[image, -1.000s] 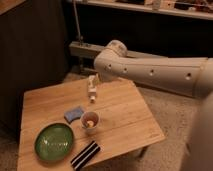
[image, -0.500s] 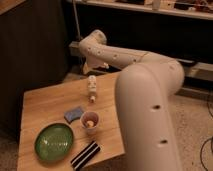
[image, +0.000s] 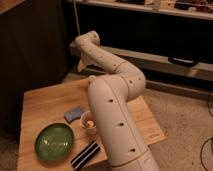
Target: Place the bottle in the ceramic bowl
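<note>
Arm (image: 116, 125) has swung across the table (image: 42, 106), pincer (image: 81, 64) over its far edge (grip state unclear).

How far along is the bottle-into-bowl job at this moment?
Done: nothing yet; the ceramic bowl, at the near left of the table, holds no bottle. In hand: the claw hangs above the table's far edge; the bottle cannot be seen, perhaps hidden behind the arm. Left: grasping the bottle, carrying it over and setting it in the bowl.
</note>
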You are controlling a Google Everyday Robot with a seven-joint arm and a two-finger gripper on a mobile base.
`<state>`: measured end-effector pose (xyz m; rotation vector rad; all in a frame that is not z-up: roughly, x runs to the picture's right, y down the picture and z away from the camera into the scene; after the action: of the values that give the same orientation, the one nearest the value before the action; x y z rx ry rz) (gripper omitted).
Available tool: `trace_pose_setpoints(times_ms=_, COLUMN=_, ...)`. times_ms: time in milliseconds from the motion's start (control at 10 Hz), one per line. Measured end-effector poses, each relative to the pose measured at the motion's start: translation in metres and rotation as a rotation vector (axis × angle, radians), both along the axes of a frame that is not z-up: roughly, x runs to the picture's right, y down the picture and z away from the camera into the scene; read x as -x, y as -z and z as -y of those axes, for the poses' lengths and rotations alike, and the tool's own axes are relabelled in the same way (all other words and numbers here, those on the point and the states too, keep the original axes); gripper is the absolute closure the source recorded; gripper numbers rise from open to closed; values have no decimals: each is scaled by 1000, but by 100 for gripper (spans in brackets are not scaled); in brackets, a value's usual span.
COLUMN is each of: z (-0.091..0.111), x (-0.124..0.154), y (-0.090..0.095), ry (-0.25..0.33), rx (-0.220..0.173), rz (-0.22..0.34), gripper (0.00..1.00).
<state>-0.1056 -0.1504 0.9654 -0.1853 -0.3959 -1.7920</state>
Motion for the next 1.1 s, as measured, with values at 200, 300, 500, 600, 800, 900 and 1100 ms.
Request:
trace_pose_setpoints(times_ms=200, z=-2, x=1, y=-5, ry=-21, rx=25, rz=10, gripper=20)
trace_pose_setpoints(times_ms=300, z=-7, x=-6, y=-7, ry=-45, rx=55, rz=8, gripper=20)
trace_pose_setpoints(times_ms=500, z=-24, x=-35, y=-6, ry=-110, rx=134, rz=6, gripper=20)
trace_pose_setpoints(times_ms=600, z=-32, x=-48, y=-5, ry=-138, rx=167, rz=11, gripper=20)
trace_pose_setpoints(times_ms=800, z=-48, x=-70, y=0, ry=-173, rx=224, rz=33, gripper=20)
trace_pose_setpoints(times_ms=900, z=-50, x=-71, y=3, ry=-174, rx=231, rz=45, gripper=20)
trace_pose_setpoints(times_ms=1100, z=-60, x=-59, y=12, ry=-154, rx=243, rz=84, gripper=20)
